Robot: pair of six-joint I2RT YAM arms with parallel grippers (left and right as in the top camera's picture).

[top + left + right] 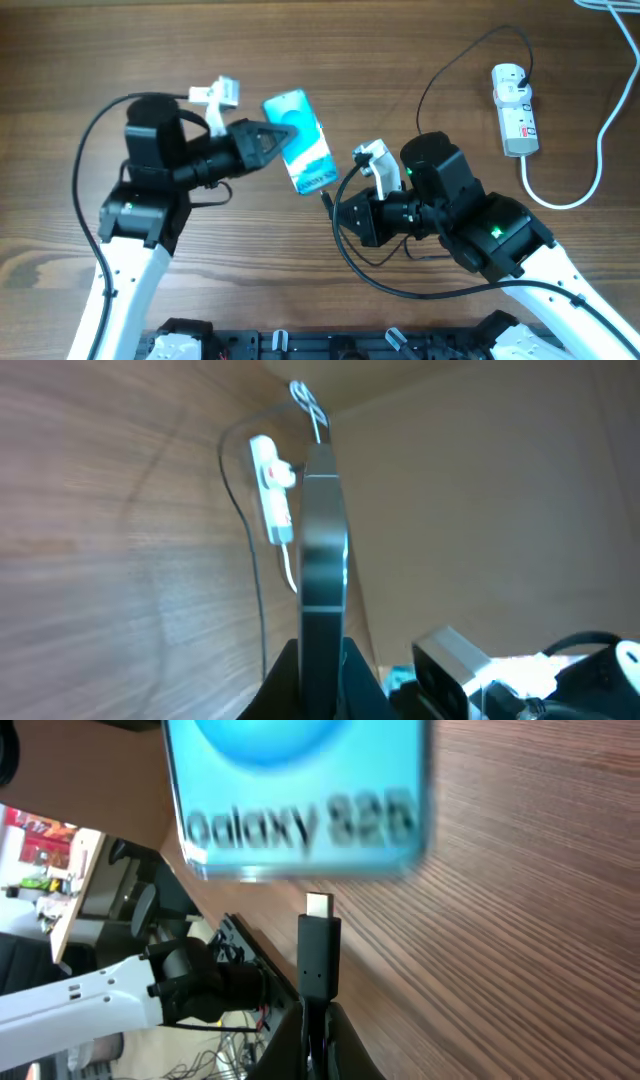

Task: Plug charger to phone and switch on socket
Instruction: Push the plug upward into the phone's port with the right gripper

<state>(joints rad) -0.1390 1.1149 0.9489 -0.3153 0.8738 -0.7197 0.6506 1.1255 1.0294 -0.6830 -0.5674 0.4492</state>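
- Your left arm [135, 215] had a white lower link and black, boxy joint housings nearer the wrist.
- Your right arm [525, 255] was built the same way, white below and black above.
- A small green light [494, 232] glowed on each arm.
- Thin black cables [358, 262] looped alongside both arms.
- Each wrist carried a white camera mount [373, 158].
- Your left gripper [285, 140] and right gripper [338, 208] were black and tapered.
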